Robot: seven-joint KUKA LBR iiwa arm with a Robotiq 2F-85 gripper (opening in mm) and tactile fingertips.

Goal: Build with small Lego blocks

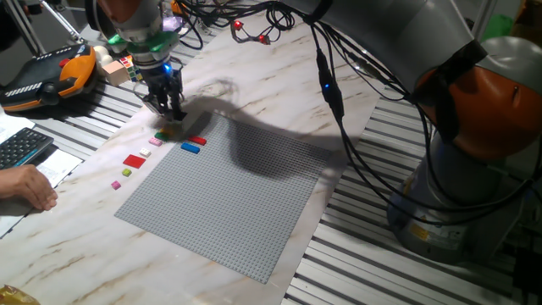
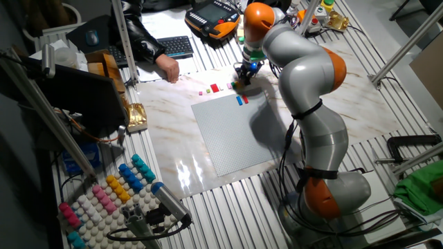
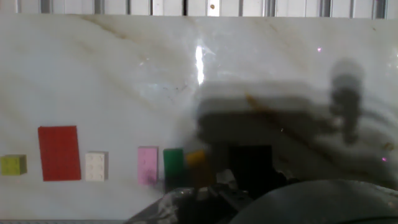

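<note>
My gripper [image 1: 172, 110] hangs low over the marble table at the far left corner of the grey baseplate [image 1: 246, 195]. Small Lego blocks lie in a row beside that corner: a green one [image 1: 158, 135], a white one [image 1: 146, 153], a larger red one [image 1: 134, 160], a yellow one [image 1: 127, 172] and a pink one [image 1: 116, 184]. A red block [image 1: 196, 141] and a blue block [image 1: 190, 147] sit on the plate. The hand view shows the red [image 3: 59, 152], white [image 3: 96, 166], pink [image 3: 147, 165] and green [image 3: 173, 167] blocks, with an orange-yellow block [image 3: 196, 157] next to blurred gripper parts. I cannot make out the finger gap.
An orange-and-black teach pendant [image 1: 51, 72] and a multicoloured cube [image 1: 121, 66] lie behind the gripper. A keyboard [image 1: 21, 144] and a person's hand [image 1: 30, 186] are at the left edge. Cables [image 1: 339, 110] hang from the arm over the plate.
</note>
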